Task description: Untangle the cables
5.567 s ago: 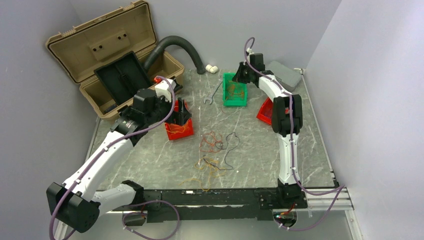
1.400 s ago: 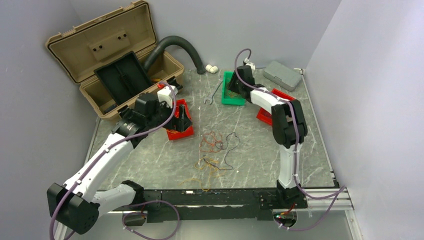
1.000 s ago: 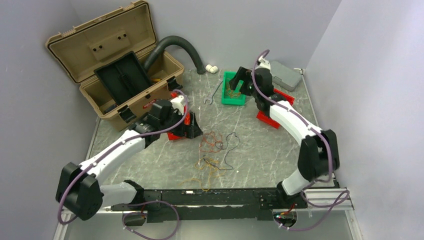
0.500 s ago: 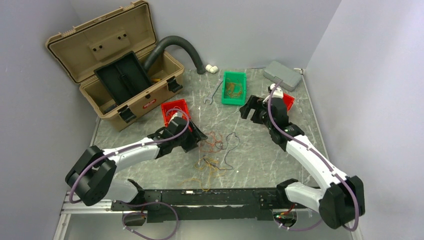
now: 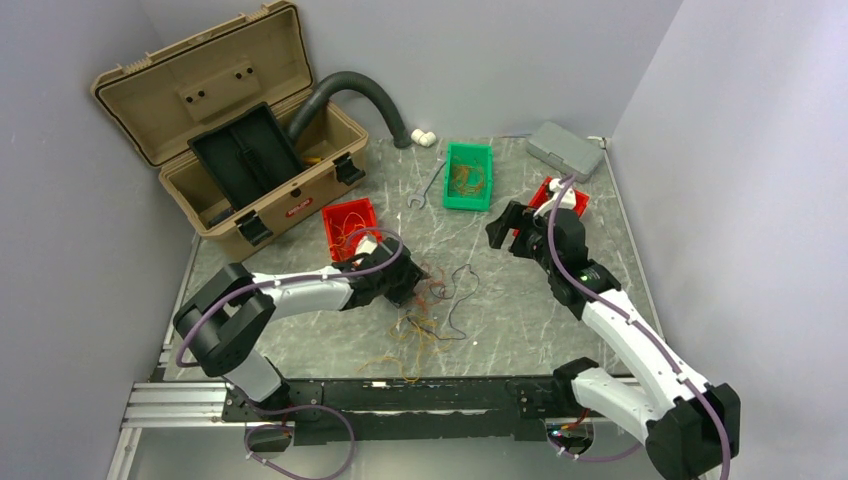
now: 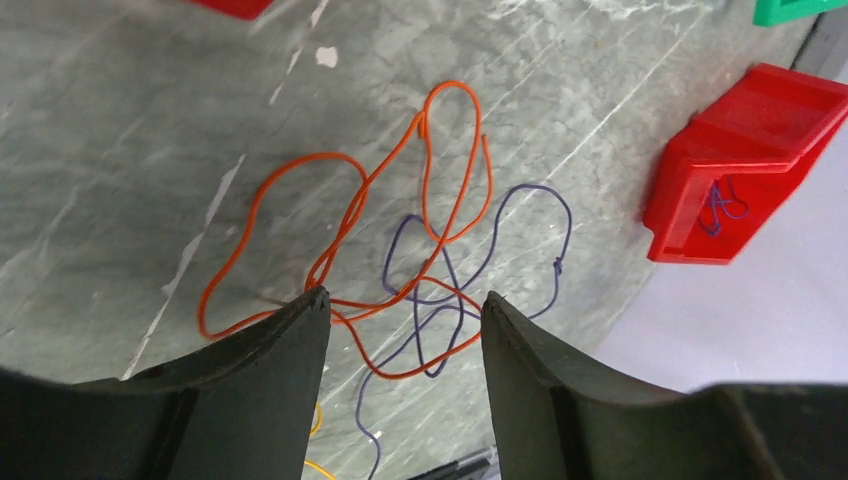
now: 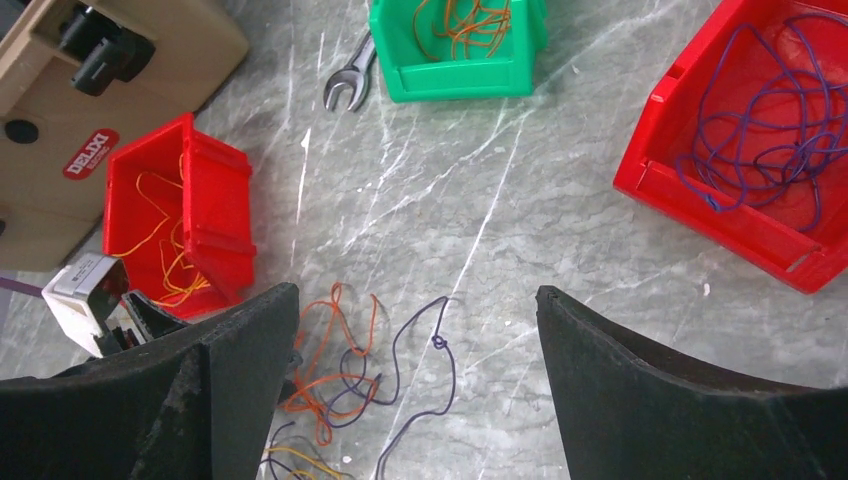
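Nearest the arm bases, loose yellow strands (image 5: 412,338) lay on the table (image 5: 300,330), apart from what you were working on. Just beyond them sat the cables (image 5: 437,285) you had to separate: an orange wire and a purple wire looped through each other at mid-table. Your left gripper (image 6: 400,305) was low over that knot. Its fingers were partly spread and straddled the crossing, with both colours between them and nothing pinched yet. For a clean pull, I judged you needed one colour only. Shifting toward the orange loop that lay clear of the purple, then closing there, would have spared you dragging the whole knot. Your right gripper (image 5: 503,222) hung further back, fingers wide apart and empty. Pinning the purple strand with it would likely have helped. Farthest off stood the sorting bins: a red bin (image 7: 225,225) holding yellow wire, a green bin (image 7: 455,82) holding orange, and a second red bin (image 7: 715,232) holding purple.
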